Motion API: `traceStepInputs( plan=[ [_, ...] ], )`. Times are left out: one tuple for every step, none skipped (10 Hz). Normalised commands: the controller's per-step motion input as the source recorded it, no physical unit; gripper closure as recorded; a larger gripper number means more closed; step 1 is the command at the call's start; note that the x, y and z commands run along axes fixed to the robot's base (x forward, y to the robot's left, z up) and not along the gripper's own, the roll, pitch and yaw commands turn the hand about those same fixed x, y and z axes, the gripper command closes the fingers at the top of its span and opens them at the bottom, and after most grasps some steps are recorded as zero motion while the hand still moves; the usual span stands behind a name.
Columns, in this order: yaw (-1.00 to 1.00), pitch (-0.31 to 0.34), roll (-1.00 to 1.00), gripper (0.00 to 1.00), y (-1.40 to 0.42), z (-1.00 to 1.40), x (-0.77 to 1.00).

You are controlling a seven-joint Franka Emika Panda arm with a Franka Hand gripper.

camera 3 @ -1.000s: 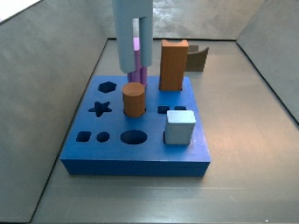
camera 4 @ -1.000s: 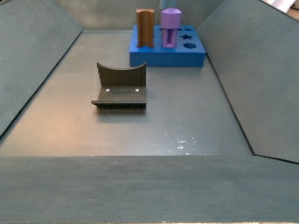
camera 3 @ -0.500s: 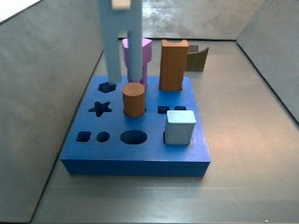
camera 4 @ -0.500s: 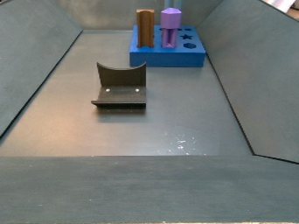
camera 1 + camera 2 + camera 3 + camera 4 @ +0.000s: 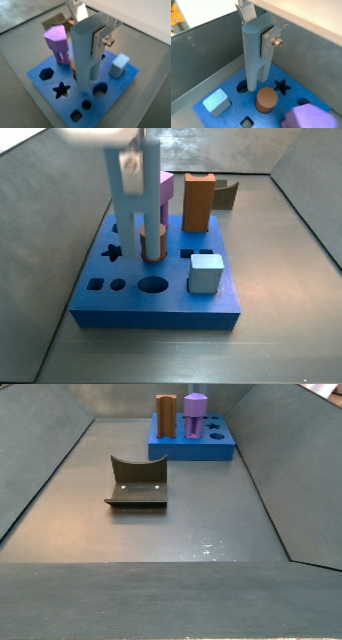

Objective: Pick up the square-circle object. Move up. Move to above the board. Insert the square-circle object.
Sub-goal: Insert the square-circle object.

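The hand (image 5: pixel 93 31) hangs above the board (image 5: pixel 117 92) with its silver fingers (image 5: pixel 271 37) clamped on the upper end of the square-circle object (image 5: pixel 85 55); in both wrist views the pale grey-blue peg stands upright between the plates, its lower end clear of the board top; which hole lies under it cannot be told; in a wrist view the lower end hides part of the board behind it, near the round hole (image 5: pixel 100 89) and the star hole (image 5: pixel 61 89). In a side view the square-circle object (image 5: pixel 130 203) appears as a pale column over the board's (image 5: pixel 160 314) left half, its top blurred and merging with the hand (image 5: pixel 123 153), which is cut off by the frame edge; the finger plates cannot be made out there. The brown cylinder (image 5: pixel 152 242) stands in the board just beside the hanging peg and is partly overlapped by it; the purple peg (image 5: pixel 164 190) is mostly hidden behind the peg; the tall brown block (image 5: pixel 199 202) and the pale-blue cube (image 5: pixel 205 272) are fully visible. In a wrist view the purple peg (image 5: pixel 308 120) and the cube (image 5: pixel 216 102) are cut off or near the frame edge. In a side view the fixture (image 5: pixel 136 482) stands on the table (image 5: pixel 160 544), well apart from the board (image 5: pixel 194 446); neither the hand nor the held peg can be made out there.
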Motion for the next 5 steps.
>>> traceStepInputs(
  plan=[
    [-0.43,-0.096,-0.16,1.00,-0.16,-0.28,-0.56],
    [-0.22,-0.104,-0.12,1.00,-0.07,-0.22,-0.66],
    [-0.13,-0.171,-0.13,1.00,-0.10,-0.20,-0.66],
    [-0.04,-0.190,-0.13,1.00,-0.05,-0.17,-0.50],
    [0.00,-0.176,-0.10,1.00,-0.06,-0.15,-0.21]
  ],
)
